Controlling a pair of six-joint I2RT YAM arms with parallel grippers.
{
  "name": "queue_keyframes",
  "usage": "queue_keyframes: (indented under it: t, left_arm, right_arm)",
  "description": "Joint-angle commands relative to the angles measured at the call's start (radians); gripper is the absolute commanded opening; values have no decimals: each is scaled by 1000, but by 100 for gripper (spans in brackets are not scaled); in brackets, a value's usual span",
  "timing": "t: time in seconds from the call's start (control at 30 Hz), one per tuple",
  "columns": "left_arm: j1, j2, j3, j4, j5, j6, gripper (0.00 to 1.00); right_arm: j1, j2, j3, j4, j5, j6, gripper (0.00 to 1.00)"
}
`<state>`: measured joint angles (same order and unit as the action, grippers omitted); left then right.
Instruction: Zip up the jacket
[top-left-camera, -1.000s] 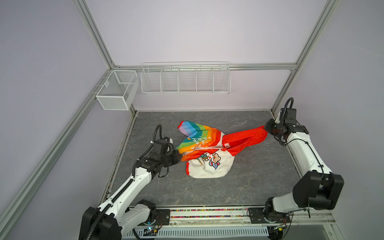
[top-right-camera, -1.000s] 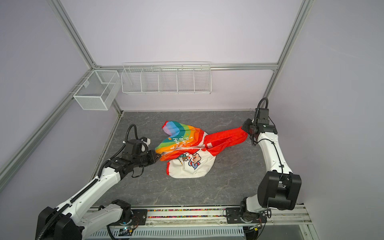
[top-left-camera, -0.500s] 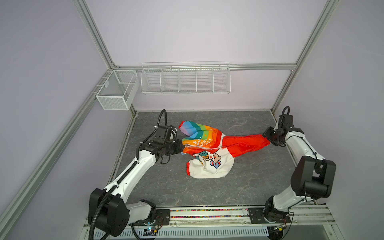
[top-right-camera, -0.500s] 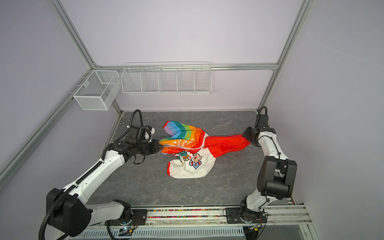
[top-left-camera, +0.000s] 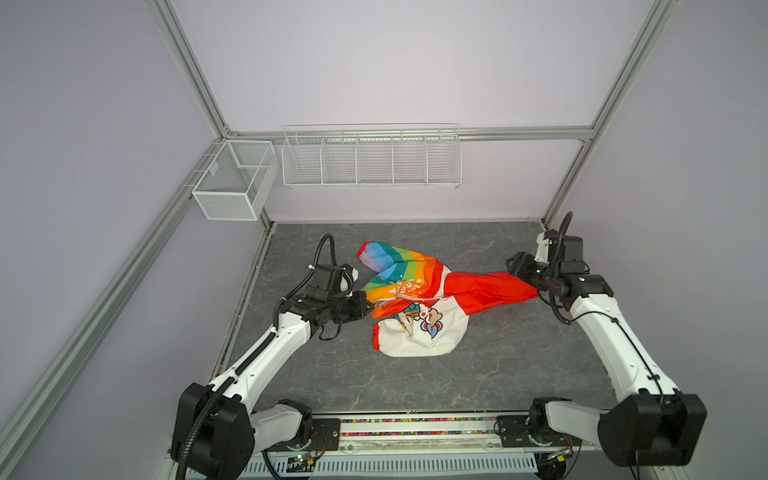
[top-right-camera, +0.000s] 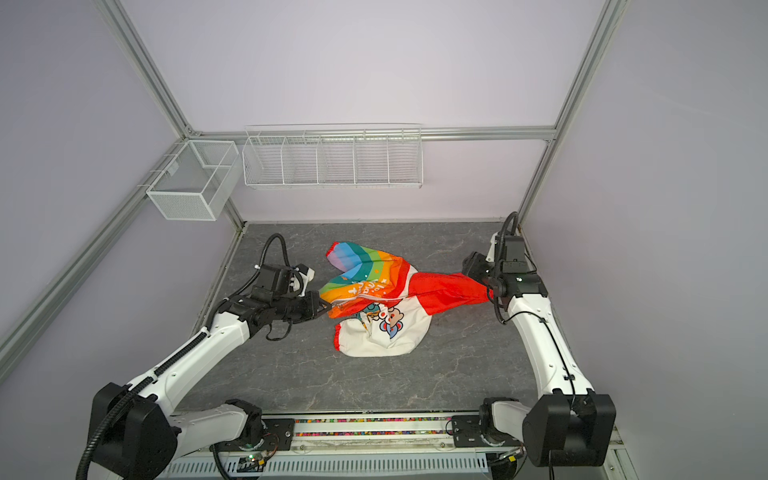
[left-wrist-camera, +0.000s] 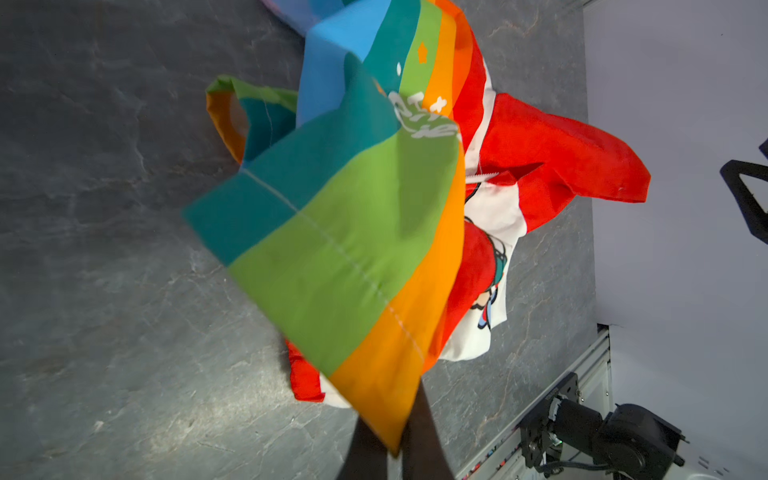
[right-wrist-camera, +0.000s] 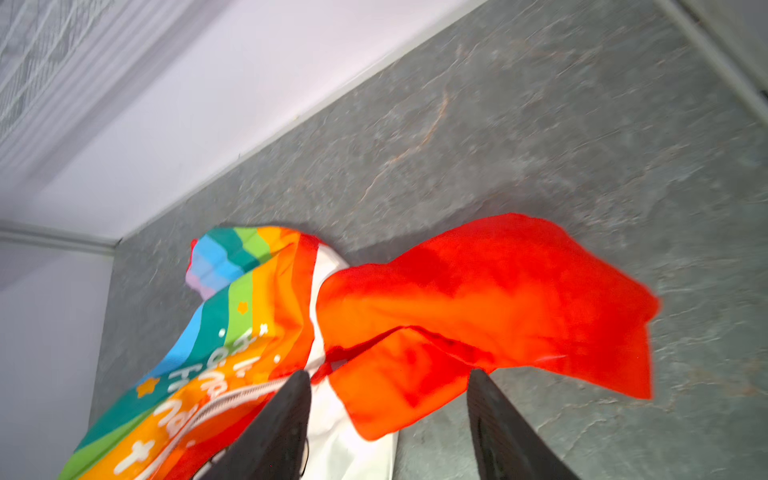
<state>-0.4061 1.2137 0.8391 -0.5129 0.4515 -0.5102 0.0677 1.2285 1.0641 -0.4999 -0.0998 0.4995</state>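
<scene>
While the left gripper (top-left-camera: 365, 308) is clenched on the orange hem corner of the thin child's jacket (top-left-camera: 411, 307), the right gripper (right-wrist-camera: 386, 376) shows its black jaws apart and empty, with the red fabric hood (top-left-camera: 490, 291) lying just past their tips. The jacket sits crumpled in the middle of the grey stone-patterned tabletop (top-left-camera: 457, 382). Its rainbow-striped half (top-left-camera: 399, 270) lies toward the back and laps over the white cartoon-printed half (top-left-camera: 428, 340), and the hood stretches toward the right arm. The white zipper (right-wrist-camera: 232, 401) shows only as a short run between the halves, and I cannot tell where its slider sits.

The step in hand looks like straightening the garment so that the zipper tracks run in one line. To do it well, the right gripper should take a low hold near the collar end of the zipper rather than on loose hood cloth. It should then draw gently against the left grip, since fabric this thin would likely bunch or slip under a hasty pull.

The right gripper works close to the back right corner beside the aluminium frame post (top-left-camera: 569, 174), so little room is left that way. The left gripper is well in from the tabletop's left edge. Open surface lies toward the front rail (top-left-camera: 415, 428). The white wire basket rack (top-left-camera: 370, 158) hangs on the wall well above.
</scene>
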Motion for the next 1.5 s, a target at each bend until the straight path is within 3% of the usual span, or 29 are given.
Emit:
queue_keyframes:
  t: [0.0,0.13,0.37,0.57,0.77,1.13,1.47]
  left_arm:
    - [3,-35,-47,33,42,-14,0]
    - [3,-67,-99,48,42,-24,0]
    - [4,-85,-135,72,46,-40,0]
    - [3,-102,-138,65,39,-38,0]
    - [3,-103,-143,62,50,-29,0]
    - [3,-96,-150,76,61,-28,0]
    - [3,-84,-149,83,65,-30,0]
  right_arm:
    - [73,5,-83,43,-38,62,63]
    - [182,60,-134,122,-46,117,63]
    - [320,257,-17,117,45,82,62]
    - [302,330,-5,97,120,102,65]
    - [254,376,8,110,99,90,68]
    - [310,555,174,99,72,77,64]
    - [331,682,189,119,103,120,58]
